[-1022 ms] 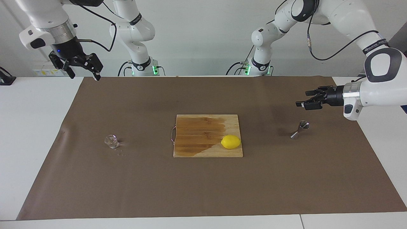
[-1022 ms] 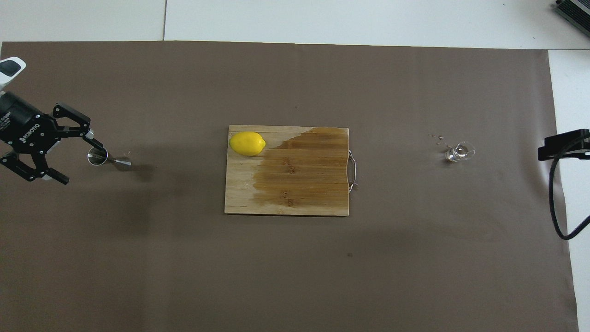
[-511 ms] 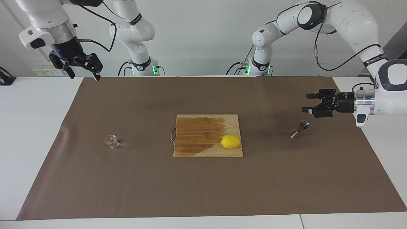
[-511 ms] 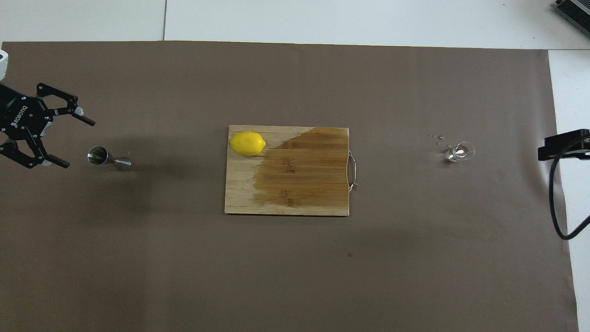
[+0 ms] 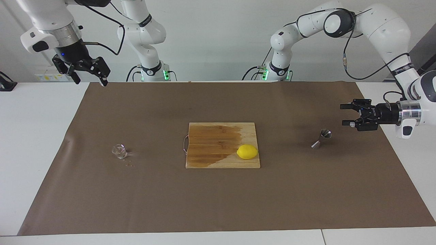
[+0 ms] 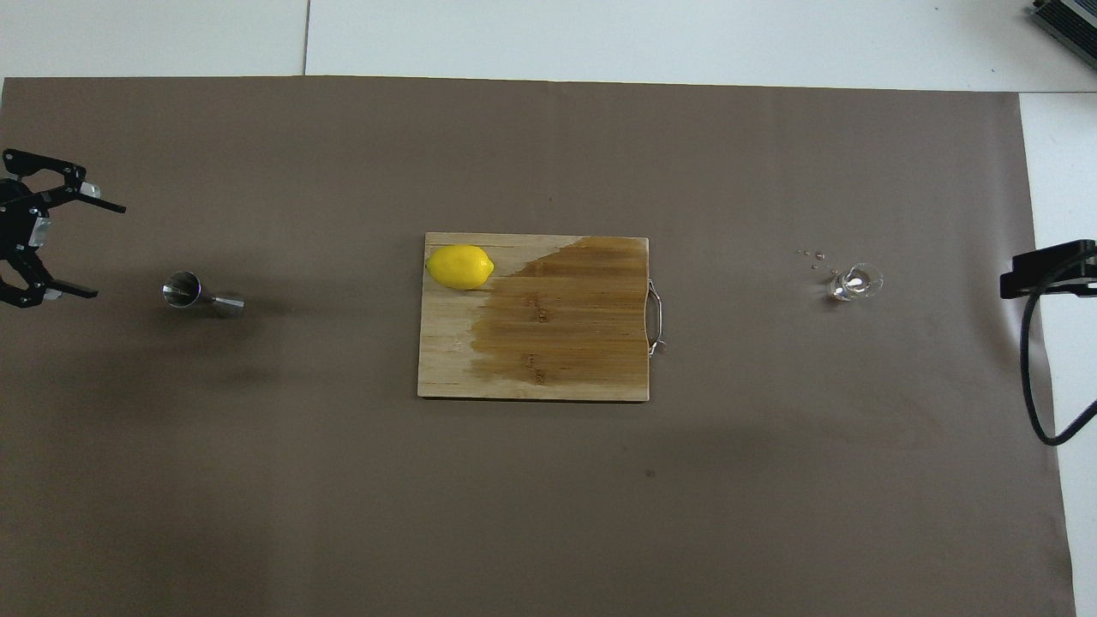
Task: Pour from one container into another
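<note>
You see the steel jigger (image 5: 321, 138) lying on the brown mat (image 5: 218, 204) toward the left arm's end, and the left gripper (image 5: 346, 115) hangs over the mat just beside it, jaws apart, holding nothing. The glass cup (image 5: 119, 151) sits toward the right arm's end; the right gripper (image 5: 89, 77) waits raised, jaws apart, empty. A lemon (image 5: 247, 151) lies on the cutting board (image 5: 211, 143) between them

Lemon (image 5: 247, 151) on half-wet cutting board (image 5: 211, 160)

Robotics lab (two arms (image 5: 374, 23), papered table (image 5: 218, 204), bare wall)
</note>
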Robot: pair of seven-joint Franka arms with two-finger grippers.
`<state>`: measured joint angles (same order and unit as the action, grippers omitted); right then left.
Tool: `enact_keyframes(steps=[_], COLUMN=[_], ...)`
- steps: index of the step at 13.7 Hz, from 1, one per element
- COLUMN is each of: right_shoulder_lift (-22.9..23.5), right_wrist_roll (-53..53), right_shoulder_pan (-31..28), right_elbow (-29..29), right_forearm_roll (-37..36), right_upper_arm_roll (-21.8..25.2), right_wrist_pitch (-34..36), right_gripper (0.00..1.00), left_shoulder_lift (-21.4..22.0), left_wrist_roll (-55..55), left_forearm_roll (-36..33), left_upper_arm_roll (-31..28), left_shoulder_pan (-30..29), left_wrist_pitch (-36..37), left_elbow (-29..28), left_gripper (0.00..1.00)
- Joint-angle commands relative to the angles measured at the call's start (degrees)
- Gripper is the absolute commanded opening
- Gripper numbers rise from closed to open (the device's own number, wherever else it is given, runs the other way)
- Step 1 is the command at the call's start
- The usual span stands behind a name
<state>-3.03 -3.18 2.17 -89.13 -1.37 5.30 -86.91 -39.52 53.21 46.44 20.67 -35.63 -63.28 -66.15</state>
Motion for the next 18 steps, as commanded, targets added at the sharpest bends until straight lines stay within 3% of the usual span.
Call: enact_keyframes(steps=[1, 5, 10, 18], right_shoulder_lift=[-1.4, -1.4, -1.4, -1.4], right_wrist_roll=[-0.1, -0.1, -0.1, -0.2], right_shoulder_pan=[-0.1, -0.1, -0.1, -0.1], right_elbow=[-1.7, -1.7, -1.7, -1.7], right_forearm_roll=[-0.4, -0.4, -0.4, -0.4], right_upper_arm_roll=[-0.3, -0.3, -0.3, -0.3], right_wrist_pitch=[-0.9, -0.9, -0.9, -0.9], right_gripper=[1.0, 1.0, 1.0, 1.0], left_shoulder_lift=[0.8, 2.2, 2.4, -1.7], left_wrist_roll=[1.0, 0.8, 0.7, 0.1], left_forearm_roll=[5.8, 10.1, 13.3, 15.5], left_upper_arm_roll=[-2.9, -6.9, -7.1, -7.9], left_shoulder_pan=[1.3, 4.0, 3.5, 0.7], left_wrist_pitch=[-2.4, -4.9, -6.4, -6.4], left_elbow=[-4.2, -8.2, -12.5, -15.4], left_gripper=[1.0, 1.0, 1.0, 1.0])
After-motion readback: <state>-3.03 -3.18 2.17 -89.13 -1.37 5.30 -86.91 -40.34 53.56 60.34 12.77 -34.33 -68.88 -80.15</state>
